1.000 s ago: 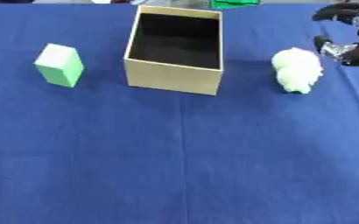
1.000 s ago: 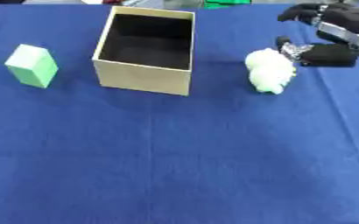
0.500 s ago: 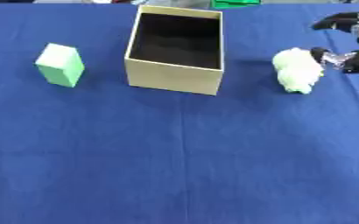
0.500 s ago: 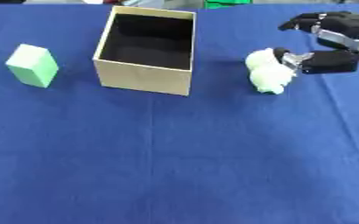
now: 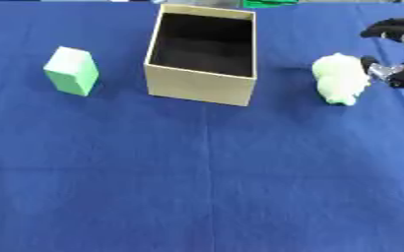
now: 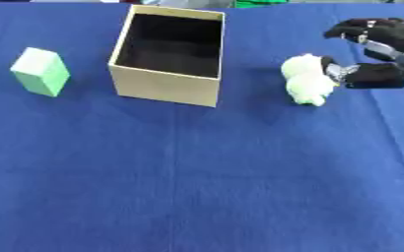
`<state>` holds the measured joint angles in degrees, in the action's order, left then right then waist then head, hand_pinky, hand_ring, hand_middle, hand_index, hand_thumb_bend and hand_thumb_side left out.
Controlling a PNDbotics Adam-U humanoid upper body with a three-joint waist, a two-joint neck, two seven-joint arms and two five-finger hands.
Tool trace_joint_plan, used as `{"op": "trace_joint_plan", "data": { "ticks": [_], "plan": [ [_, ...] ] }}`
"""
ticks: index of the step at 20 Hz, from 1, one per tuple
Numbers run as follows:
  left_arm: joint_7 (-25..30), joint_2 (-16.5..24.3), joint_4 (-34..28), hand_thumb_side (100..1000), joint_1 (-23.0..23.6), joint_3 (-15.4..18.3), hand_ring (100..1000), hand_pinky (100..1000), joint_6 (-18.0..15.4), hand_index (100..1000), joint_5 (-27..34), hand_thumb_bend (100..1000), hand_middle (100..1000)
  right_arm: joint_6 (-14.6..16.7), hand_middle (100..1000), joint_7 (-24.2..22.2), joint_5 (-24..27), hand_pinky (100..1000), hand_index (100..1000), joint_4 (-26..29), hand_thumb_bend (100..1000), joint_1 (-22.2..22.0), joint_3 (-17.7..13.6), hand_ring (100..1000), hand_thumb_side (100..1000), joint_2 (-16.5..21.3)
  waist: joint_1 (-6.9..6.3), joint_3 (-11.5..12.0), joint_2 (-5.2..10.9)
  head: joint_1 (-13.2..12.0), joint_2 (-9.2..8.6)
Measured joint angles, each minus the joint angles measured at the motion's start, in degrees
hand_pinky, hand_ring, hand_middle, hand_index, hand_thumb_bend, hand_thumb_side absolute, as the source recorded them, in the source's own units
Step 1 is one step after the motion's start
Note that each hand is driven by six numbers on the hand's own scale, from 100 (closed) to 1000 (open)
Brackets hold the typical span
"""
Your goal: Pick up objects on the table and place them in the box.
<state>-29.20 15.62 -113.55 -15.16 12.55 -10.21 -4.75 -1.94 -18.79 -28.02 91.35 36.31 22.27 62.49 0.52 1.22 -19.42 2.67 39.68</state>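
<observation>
Blue cloth [image 5: 205, 187] covers the table. Open cardboard box [image 5: 204, 51] is set centrally, empty inside. Pale fuzzy toy [image 6: 307, 78] lies just right of it; right hand [image 6: 380, 54] is open at its right side, thumb touching, presumably for grasping. Green block [image 5: 71, 70] is left untouched, well apart.

Two head cameras looking down from the table's [image 5: 197, 197] near edge, side by side, sharing nearly everything, perhaps not the right edge.
</observation>
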Motion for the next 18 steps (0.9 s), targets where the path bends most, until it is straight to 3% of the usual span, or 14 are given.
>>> {"op": "trace_joint_plan", "data": {
  "ticks": [5,8,18],
  "plan": [
    [0.0,0.0,0.0,957,0.0,0.0,664,779,0.0,780,0.0,261,624,-0.6,937,-0.4,1.8,980,1000,0.0,100,-0.1,0.0,1000,1000,-0.1,0.0,0.1,-0.06,0.0,-0.01],
    [0.0,0.0,0.0,955,0.0,0.0,660,779,0.0,779,0.0,261,622,-0.6,947,-0.3,2.4,977,1000,0.4,206,-0.5,0.2,1000,1000,-0.1,0.0,0.1,-0.08,0.0,-0.01],
    [0.1,0.0,0.0,941,-0.1,0.0,654,778,0.0,774,0.0,252,618,-0.3,954,-0.1,-0.8,984,1000,-1.5,195,-0.5,1.4,1000,1000,-1.4,-0.04,0.2,-0.4,0.0,-0.04]
  ]
}}
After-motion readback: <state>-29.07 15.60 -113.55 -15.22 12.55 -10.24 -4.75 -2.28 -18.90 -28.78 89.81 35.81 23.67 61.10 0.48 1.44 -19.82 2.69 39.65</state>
